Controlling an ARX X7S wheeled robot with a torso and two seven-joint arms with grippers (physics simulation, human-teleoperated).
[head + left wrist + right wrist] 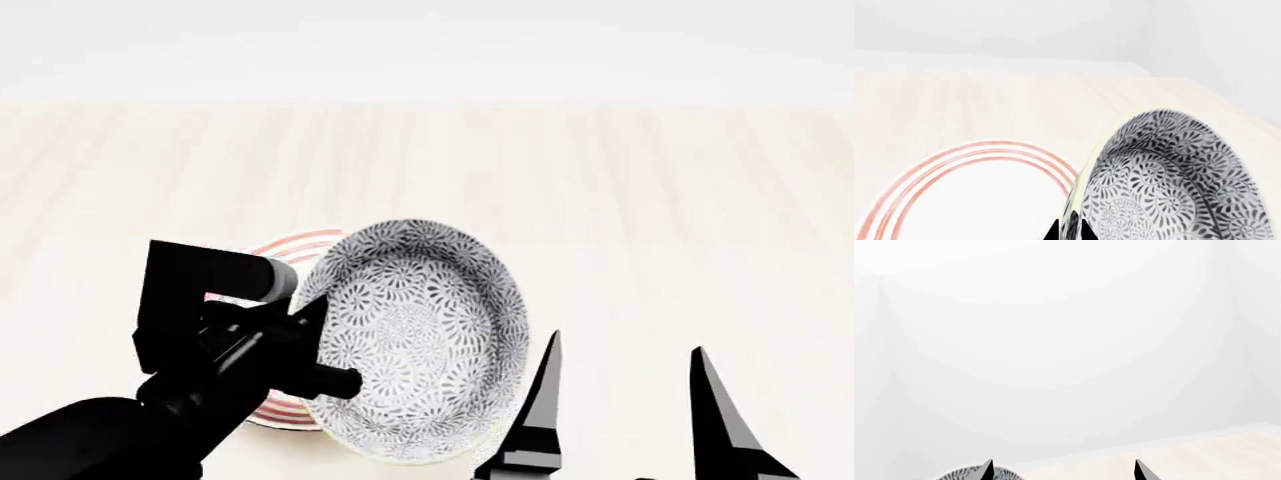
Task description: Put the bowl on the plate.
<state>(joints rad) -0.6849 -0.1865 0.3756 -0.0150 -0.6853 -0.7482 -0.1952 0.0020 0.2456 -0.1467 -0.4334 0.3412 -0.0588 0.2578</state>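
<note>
- The deep round ceramic bowl with dense grey-blue floral pattern and a pale rim [420,335] is tilted steeply, its opening turned toward the head camera and its rim raised on the far side.
- In the head view the bowl overlaps the shallow round white plate with three red rings near its rim [296,247]; only the plate's far-left arc and a sliver near its near edge show past the bowl and the arm.
- The left tool [320,345] pinches the bowl's left rim (one black finger lies across the patterned inside, the other is hidden behind the wall).
- In the left wrist view the same grip shows as two dark fingertips [1052,232] straddling the bowl's pale rim [1084,180], with the plate's red rings [981,155] just beside the bowl.
- Whether the bowl's underside touches the plate cannot be told from these views.
- The right tool [625,395] hangs spread apart, its two black pointed fingers upright just to the right of the bowl, holding nothing.
- The right wrist view shows both its fingertips [987,470] well apart, with a small piece of the bowl's patterned wall [964,475] beside one of them.
- Both dishes sit over a pale wood-grain counter [641,200] that reaches to a white back wall.
</note>
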